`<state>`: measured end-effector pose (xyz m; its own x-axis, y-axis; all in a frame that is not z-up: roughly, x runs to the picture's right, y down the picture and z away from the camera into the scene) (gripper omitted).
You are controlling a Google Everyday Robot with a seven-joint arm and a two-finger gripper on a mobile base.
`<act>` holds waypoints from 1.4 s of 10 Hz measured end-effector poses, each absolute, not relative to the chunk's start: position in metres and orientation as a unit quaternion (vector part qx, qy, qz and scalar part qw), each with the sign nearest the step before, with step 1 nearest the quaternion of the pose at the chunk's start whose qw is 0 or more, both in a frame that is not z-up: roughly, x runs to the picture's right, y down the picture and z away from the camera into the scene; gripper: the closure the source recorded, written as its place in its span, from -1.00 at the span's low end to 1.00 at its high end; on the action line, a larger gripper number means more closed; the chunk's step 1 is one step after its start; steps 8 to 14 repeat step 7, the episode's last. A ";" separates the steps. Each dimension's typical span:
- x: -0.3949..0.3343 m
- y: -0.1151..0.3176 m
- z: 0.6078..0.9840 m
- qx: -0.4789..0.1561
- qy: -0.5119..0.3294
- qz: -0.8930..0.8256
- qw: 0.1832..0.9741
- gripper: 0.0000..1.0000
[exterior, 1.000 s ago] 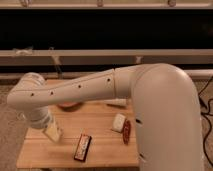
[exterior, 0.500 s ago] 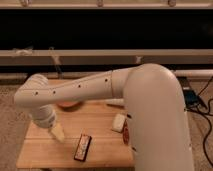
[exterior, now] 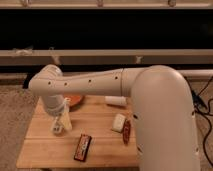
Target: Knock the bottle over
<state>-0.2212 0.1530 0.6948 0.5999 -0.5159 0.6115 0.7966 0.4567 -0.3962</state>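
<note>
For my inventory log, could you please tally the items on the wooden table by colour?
White: 3, slim capped bottle, cylinder roll, rectangular block
Orange: 1, rounded item
Dark: 2, candy bar, reddish packet
Total: 6
Gripper by the bottle, left side.

Tool (exterior: 59, 122) over counter (exterior: 45, 150) left side, at bottle (exterior: 66, 120). Dark candy bar (exterior: 83, 146) nearer front; white block (exterior: 118, 122), white roll (exterior: 115, 100) right.
</note>
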 end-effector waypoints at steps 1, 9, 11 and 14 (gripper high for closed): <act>-0.220 0.148 0.696 -0.332 -0.209 -0.389 0.833 -0.60; -0.215 0.130 0.686 -0.277 -0.257 -0.376 0.846 -0.60; -0.215 0.130 0.686 -0.277 -0.257 -0.376 0.846 -0.60; -0.215 0.130 0.686 -0.277 -0.257 -0.376 0.846 -0.60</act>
